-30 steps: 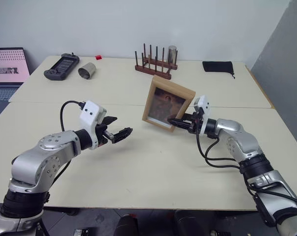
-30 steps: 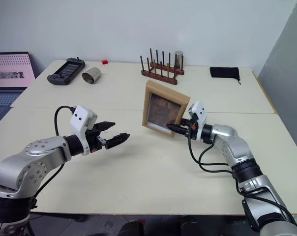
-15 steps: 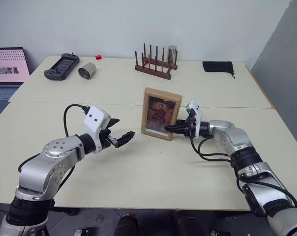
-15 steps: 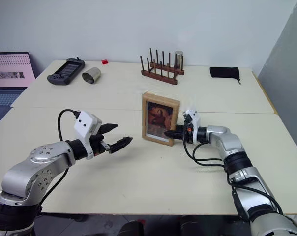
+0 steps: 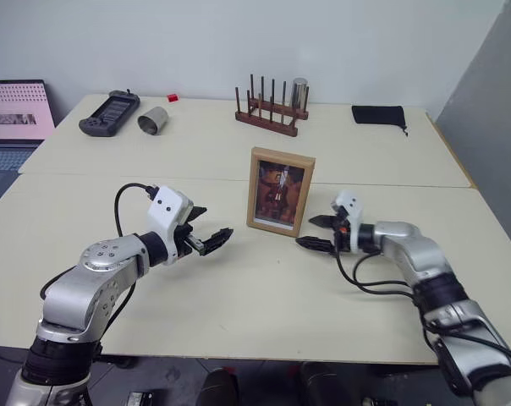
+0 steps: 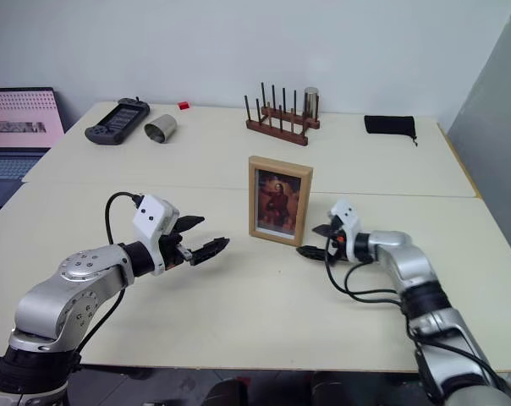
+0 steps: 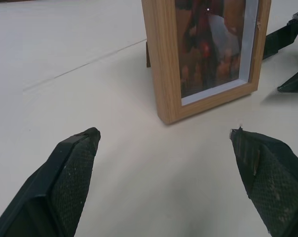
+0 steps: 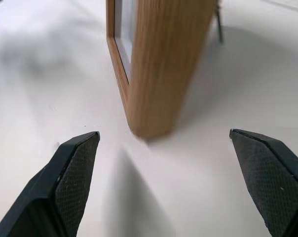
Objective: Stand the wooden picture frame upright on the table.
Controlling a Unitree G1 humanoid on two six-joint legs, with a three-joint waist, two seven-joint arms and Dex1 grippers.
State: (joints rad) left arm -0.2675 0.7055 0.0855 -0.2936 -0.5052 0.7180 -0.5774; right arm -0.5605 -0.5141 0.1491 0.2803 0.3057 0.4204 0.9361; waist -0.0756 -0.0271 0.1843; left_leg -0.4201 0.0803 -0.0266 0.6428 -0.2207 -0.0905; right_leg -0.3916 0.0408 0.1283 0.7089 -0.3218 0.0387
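Observation:
The wooden picture frame (image 5: pixel 280 192) stands upright by itself on the table (image 5: pixel 239 296), its reddish picture facing me and a thin leg showing behind it. My right gripper (image 5: pixel 305 231) is open just to the right of the frame's lower corner, a small gap away and touching nothing. In the right wrist view the frame's (image 8: pixel 159 64) wooden edge stands ahead of the spread fingers (image 8: pixel 70 173). My left gripper (image 5: pixel 213 223) is open and empty, hovering left of the frame. Its wrist view looks at the frame's (image 7: pixel 208 49) face.
At the back of the table are a dark wooden peg rack (image 5: pixel 271 114) with a metal cylinder (image 5: pixel 299 91), a metal cup (image 5: pixel 151 123) on its side, a handheld console (image 5: pixel 109 114) and a black pouch (image 5: pixel 378 114). A laptop (image 5: pixel 14 118) is at far left.
The right gripper opened, let go of the frame and drew back to the right and down. The frame went from tilted in its grip to standing upright. The left arm barely moved.

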